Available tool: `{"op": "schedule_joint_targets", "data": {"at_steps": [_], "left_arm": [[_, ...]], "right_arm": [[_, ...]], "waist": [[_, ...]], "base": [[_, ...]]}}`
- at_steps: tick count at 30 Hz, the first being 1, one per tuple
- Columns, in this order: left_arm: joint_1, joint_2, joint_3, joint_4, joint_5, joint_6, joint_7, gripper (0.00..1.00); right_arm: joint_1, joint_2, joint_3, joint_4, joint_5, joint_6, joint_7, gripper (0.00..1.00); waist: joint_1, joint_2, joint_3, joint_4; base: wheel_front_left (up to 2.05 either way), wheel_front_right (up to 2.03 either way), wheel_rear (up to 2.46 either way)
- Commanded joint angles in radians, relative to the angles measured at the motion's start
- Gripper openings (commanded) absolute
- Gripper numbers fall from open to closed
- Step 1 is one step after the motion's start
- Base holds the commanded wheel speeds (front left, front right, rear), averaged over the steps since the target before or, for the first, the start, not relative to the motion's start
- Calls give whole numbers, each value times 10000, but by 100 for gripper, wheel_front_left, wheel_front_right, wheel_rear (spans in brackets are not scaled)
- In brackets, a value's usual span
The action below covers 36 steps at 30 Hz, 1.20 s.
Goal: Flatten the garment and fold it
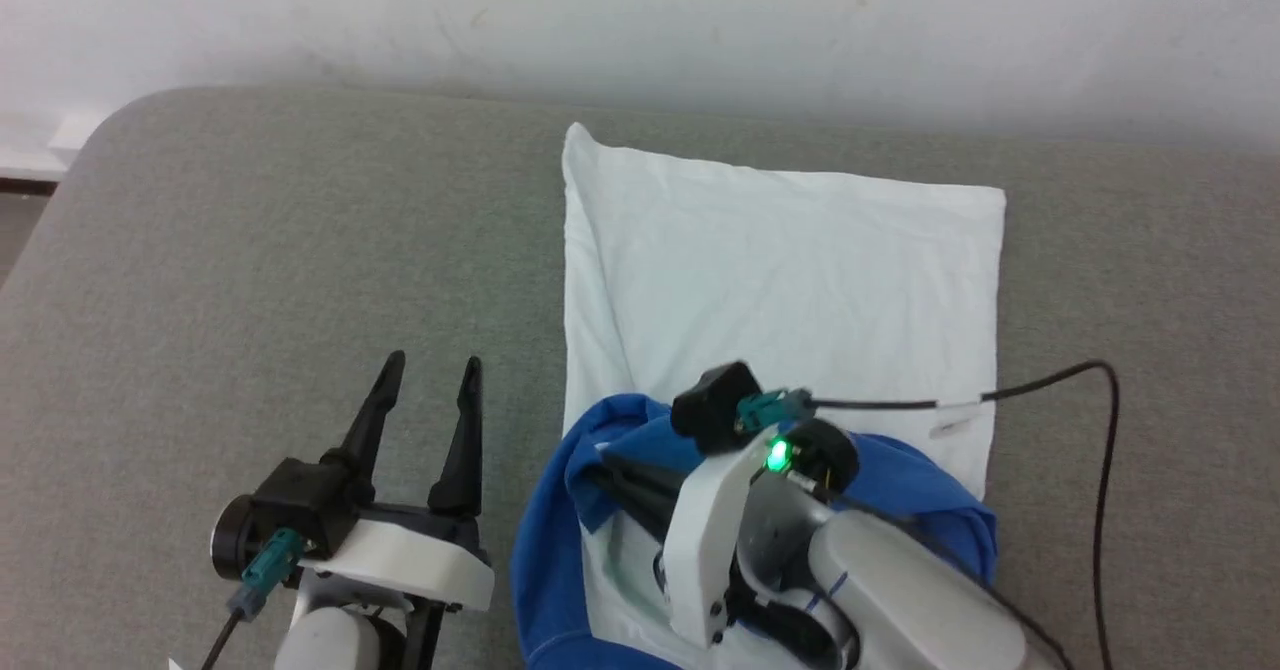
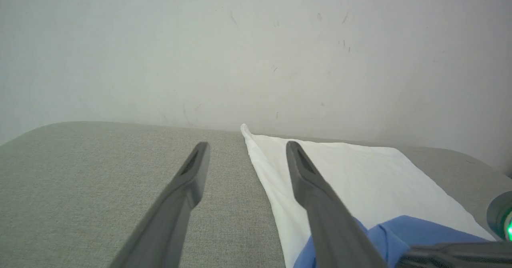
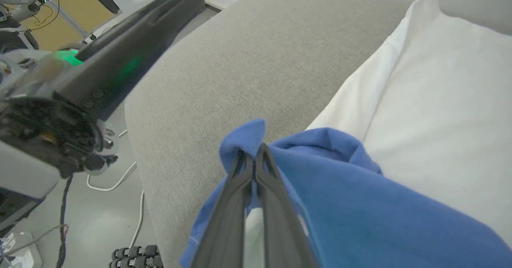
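The garment lies on the grey padded surface, its white body spread flat toward the wall and its blue sleeves bunched at the near end. My right gripper reaches left over that blue cloth. In the right wrist view it is shut on a raised fold of blue sleeve. My left gripper stands open over bare surface, just left of the garment. In the left wrist view its fingers are spread apart, with the garment's white edge running between them.
A pale wall rises right behind the surface. A black cable loops from my right wrist over the surface at the right. The surface's rounded left corner drops to the floor, where cables lie.
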Motion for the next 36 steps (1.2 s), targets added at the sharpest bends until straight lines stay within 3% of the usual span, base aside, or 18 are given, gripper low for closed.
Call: {"op": "schedule_joint_targets", "data": {"at_steps": [1,2,3,8,14,20,26,30,36], "left_arm": [[-129,-56,-44,70,-94,-43,-47,100],[-131,-72,-53,108,-107,-45,-47,100],[-127,-86,-44,154,-120,-39,-47,100],[-62,-120,147,249,-106,72,-47,100],[142,-59,398,372,14,271,-47,100],[275,33,615,375,70,550,-47,100],[-44,179,797,296,-59,688,172,100],[-831,464,898,312,-177,620,638,100],[-2923,947,819,605,-567,272,2057,100]], "right_arm": [[51,1,292,379,143,-7,-221,0],[24,1,517,584,238,-7,-356,38],[-40,2,729,769,253,-7,-509,100],[-532,3,931,686,236,-7,-2324,100],[-346,-140,-871,245,-791,-7,-4078,100],[951,-885,-3971,-778,-2495,-7,-3979,100],[2573,-1027,-6540,-2658,-3585,-7,-3236,100],[3358,-854,-7519,-3891,-3871,-7,-2697,100],[3577,-632,-7820,-5061,-3937,-7,-2339,100]], "waist": [[1,0,187,264],[1,0,218,297],[1,0,237,318],[1,0,193,196],[1,0,-168,-227],[1,0,-293,-812],[1,0,-26,-1321],[1,0,431,-1728],[1,0,1524,-2341]], "base": [[0,0,0],[0,0,0],[0,0,0],[0,0,0],[0,0,0],[0,0,0],[0,0,0],[0,0,0],[0,0,0]]}}
